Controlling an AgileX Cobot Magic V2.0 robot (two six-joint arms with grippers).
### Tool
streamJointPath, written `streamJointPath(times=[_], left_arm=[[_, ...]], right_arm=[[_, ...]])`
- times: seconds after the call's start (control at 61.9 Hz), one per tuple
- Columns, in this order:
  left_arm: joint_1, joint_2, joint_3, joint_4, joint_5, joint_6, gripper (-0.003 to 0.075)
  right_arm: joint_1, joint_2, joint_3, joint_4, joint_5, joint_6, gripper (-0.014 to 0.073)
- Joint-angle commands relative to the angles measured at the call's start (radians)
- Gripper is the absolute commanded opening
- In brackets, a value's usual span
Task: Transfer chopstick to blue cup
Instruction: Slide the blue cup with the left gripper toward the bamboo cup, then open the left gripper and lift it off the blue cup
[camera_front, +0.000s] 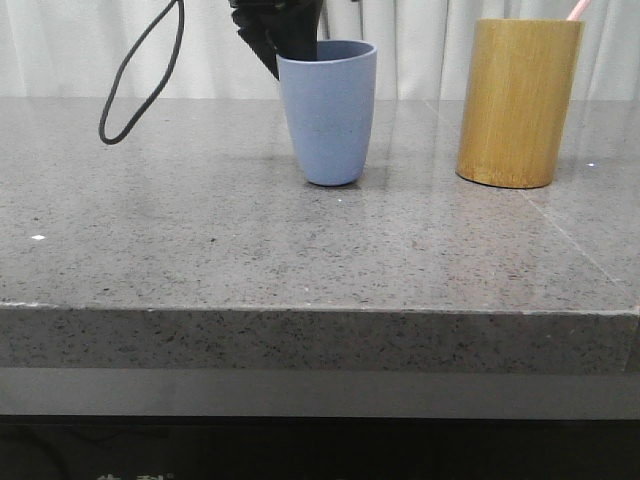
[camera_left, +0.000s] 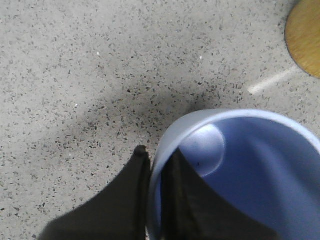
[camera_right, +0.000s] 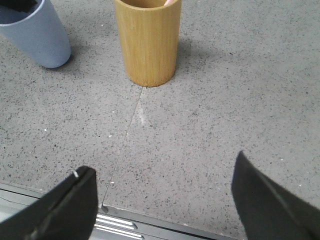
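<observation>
The blue cup (camera_front: 330, 115) stands upright near the middle of the grey stone table. My left gripper (camera_front: 275, 48) comes down from above at the cup's far left rim. In the left wrist view the left gripper (camera_left: 157, 152) has one finger outside the blue cup (camera_left: 250, 170) and one inside, shut on the wall. The cup's inside is bare. The chopstick (camera_front: 578, 9) shows as a pink tip sticking out of the bamboo holder (camera_front: 518, 100) at the right. My right gripper (camera_right: 162, 162) hangs open over the table's front edge, well short of the holder (camera_right: 148, 42).
A black cable (camera_front: 140, 75) loops down over the table at the left. The table's front edge (camera_right: 150, 222) has a metal rail just under my right gripper. A thin seam in the stone runs from the holder toward that edge.
</observation>
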Motion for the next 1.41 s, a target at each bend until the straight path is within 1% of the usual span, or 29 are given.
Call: streamJointPath(times=[0.0,0.016,0.032,0.081,0.097,0.113,0.178,0.21,0.307,0.452,0.614,0.679,0.743,0.873,0.969,1.099,1.244,1.39], left_arm=[[-0.008,-0.06,-0.037,-0.013,-0.007,-0.001,0.0074],[-0.008,-0.06,-0.037,-0.013,-0.007,-0.001,0.0084],[-0.008,-0.06,-0.037,-0.013,-0.007,-0.001,0.0126],[-0.008,-0.06,-0.037,-0.013,-0.007,-0.001,0.0194],[-0.008,-0.06,-0.037,-0.013,-0.007,-0.001,0.0204],[-0.008,-0.06,-0.037,-0.013,-0.007,-0.001,0.0246],[-0.008,-0.06,-0.037,-0.013,-0.007,-0.001,0.0312],[-0.008,-0.06,-0.037,-0.013,-0.009,-0.001,0.0321],[-0.008,-0.06,-0.037,-0.013,-0.009,-0.001,0.0314],[-0.008,-0.087,-0.037,-0.013,-0.01,-0.001,0.0314],[-0.008,-0.15,-0.037,-0.015,-0.012,-0.001,0.0314],[-0.008,-0.186,-0.037,-0.015,-0.012,-0.001,0.0314],[-0.008,-0.22,-0.037,-0.015,-0.011,-0.001,0.0314],[-0.008,-0.318,-0.008,-0.015,-0.011,-0.001,0.0314],[-0.008,-0.389,0.038,-0.015,-0.015,-0.001,0.0314],[-0.008,-0.48,0.107,-0.015,-0.006,-0.001,0.0314],[-0.008,-0.577,0.189,-0.011,-0.006,-0.001,0.0314],[-0.008,-0.703,0.317,-0.007,-0.01,-0.001,0.0314]], right_arm=[[0.003,0.009,-0.035,0.001,-0.057,-0.01,0.0569],[0.003,0.009,-0.035,0.001,-0.057,-0.01,0.0569],[0.003,0.009,-0.035,0.001,-0.057,-0.01,0.0569],[0.003,0.009,-0.035,0.001,-0.057,-0.01,0.0569],[0.003,0.009,-0.035,0.001,-0.057,-0.01,0.0569],[0.003,0.009,-0.035,0.001,-0.057,-0.01,0.0569],[0.003,0.009,-0.035,0.001,-0.057,-0.01,0.0569],[0.003,0.009,-0.035,0.001,-0.057,-0.01,0.0569],[0.003,0.009,-0.035,-0.006,-0.063,-0.01,0.0569],[0.002,0.014,-0.035,-0.063,-0.071,-0.008,0.0569],[-0.007,0.032,-0.035,-0.113,-0.107,0.055,0.0569],[-0.025,0.041,-0.035,-0.13,-0.134,0.085,0.0569],[-0.049,0.055,-0.036,-0.131,-0.151,0.086,0.0567],[-0.121,0.109,-0.049,-0.127,-0.162,0.086,0.0517],[-0.175,0.165,-0.08,-0.108,-0.163,0.086,0.0486],[-0.23,0.251,-0.133,-0.049,-0.16,0.08,0.0488],[-0.231,0.342,-0.19,0.025,-0.162,0.031,0.0489],[-0.231,0.425,-0.252,0.161,-0.153,-0.058,0.0489]])
